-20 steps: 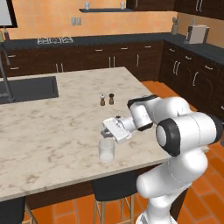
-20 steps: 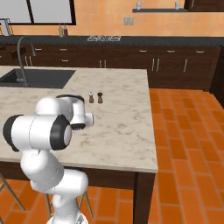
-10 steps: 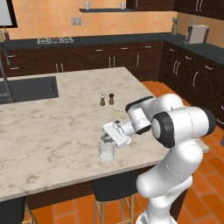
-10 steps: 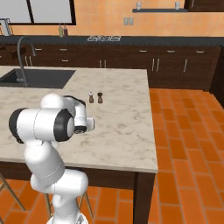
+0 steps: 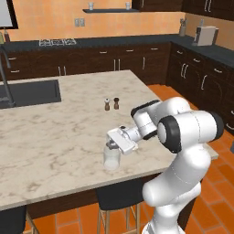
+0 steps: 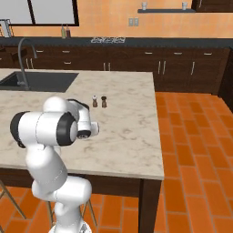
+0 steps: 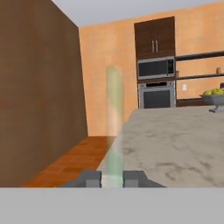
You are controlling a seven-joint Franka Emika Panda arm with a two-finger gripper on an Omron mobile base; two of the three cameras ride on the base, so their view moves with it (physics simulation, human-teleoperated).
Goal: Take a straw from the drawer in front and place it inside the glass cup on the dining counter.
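Note:
My gripper (image 5: 119, 140) hovers just over the glass cup (image 5: 112, 157), which stands near the front edge of the dining counter (image 5: 55, 137). The hand lies roughly level, pointing left along the counter. In the hand view the gripper (image 7: 113, 178) is shut on the straw (image 7: 114, 118), a pale, blurred stick rising straight up from between the two fingertips (image 7: 89, 178). The marble top (image 7: 175, 140) stretches away to its right. From the base cameras the straw is too thin to make out. The drawer is out of view.
Two small shakers (image 5: 111, 104) stand mid-counter behind the cup, also seen from the right (image 6: 98, 101). A sink (image 5: 27, 91) is set into the counter's far left. A dark stool (image 5: 116, 196) sits under the front edge. A fruit bowl (image 7: 213, 97) rests at the counter's far end.
The hand has sunk a little toward the glass cup and the elbow has swung round. The cup and shakers stay put.

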